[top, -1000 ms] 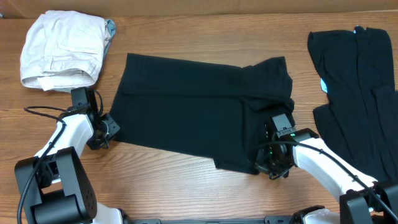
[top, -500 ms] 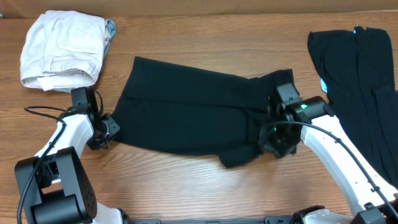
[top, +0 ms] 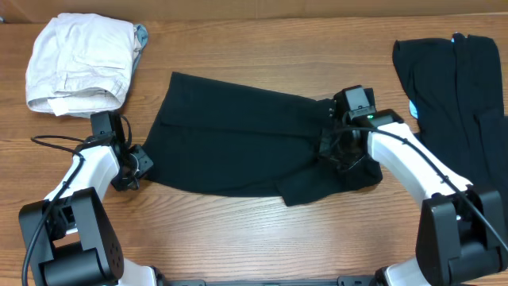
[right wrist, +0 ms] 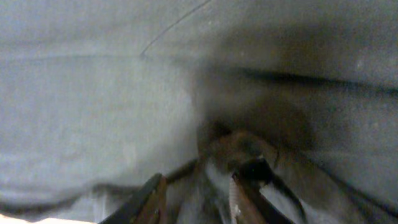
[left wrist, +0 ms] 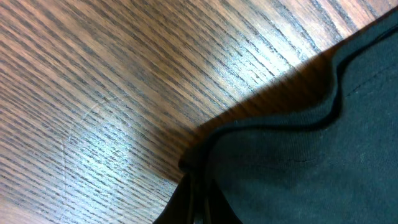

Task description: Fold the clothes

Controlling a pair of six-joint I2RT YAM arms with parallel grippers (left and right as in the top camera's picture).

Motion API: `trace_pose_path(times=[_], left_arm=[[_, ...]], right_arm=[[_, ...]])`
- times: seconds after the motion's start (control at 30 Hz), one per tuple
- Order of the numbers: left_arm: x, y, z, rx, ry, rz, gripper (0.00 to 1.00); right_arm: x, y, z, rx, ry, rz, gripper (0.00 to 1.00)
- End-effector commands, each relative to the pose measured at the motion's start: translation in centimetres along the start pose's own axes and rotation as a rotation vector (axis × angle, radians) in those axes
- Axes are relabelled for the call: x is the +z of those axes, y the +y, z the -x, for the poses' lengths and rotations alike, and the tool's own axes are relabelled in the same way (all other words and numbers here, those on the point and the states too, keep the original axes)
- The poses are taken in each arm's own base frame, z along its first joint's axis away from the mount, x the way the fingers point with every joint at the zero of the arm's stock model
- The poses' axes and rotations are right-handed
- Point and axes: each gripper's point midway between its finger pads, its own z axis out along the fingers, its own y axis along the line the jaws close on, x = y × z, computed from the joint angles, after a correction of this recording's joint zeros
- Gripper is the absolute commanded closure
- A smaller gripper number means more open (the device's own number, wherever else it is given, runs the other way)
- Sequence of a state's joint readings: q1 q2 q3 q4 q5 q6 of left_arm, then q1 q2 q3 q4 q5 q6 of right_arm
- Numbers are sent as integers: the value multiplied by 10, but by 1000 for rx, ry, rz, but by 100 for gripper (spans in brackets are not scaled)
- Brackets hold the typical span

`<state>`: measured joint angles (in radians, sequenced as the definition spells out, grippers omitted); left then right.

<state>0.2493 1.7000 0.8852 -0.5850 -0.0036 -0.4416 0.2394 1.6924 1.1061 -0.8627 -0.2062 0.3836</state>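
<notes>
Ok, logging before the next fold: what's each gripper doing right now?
Left gripper: shut on a corner of the black garment.
Right gripper: open, fingers apart over the same garment.

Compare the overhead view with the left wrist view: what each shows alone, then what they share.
Overhead only: the white clothes pile, more black clothes at right, the right tool. Left wrist only: the hem seam up close. Both: the black garment on the wooden table, its corner pinched in the left tool.
</notes>
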Motion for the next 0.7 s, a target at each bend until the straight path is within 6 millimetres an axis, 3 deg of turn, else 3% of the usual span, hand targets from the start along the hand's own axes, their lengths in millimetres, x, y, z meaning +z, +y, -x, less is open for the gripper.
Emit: trace_pose_path(times=[0.0,0.13,0.27,0.47,0.67], left_arm=[[24,12,-25,2,85,47,96],[24,12,-25,2,84,46,96],[24,13,-25,3,85,48,96],[24,13,-25,3,84,48,96],[24,14,-25,3,82,57,96]], right_arm=[[-31,21,8,-49,-10,81,60],[-50,21,-17,-42,63,59,58],[-47,20,-52,-55,164,19,58],[-19,17,-96,-43,265,-36,57],[17,-8,-127,46,311,-82,57]])
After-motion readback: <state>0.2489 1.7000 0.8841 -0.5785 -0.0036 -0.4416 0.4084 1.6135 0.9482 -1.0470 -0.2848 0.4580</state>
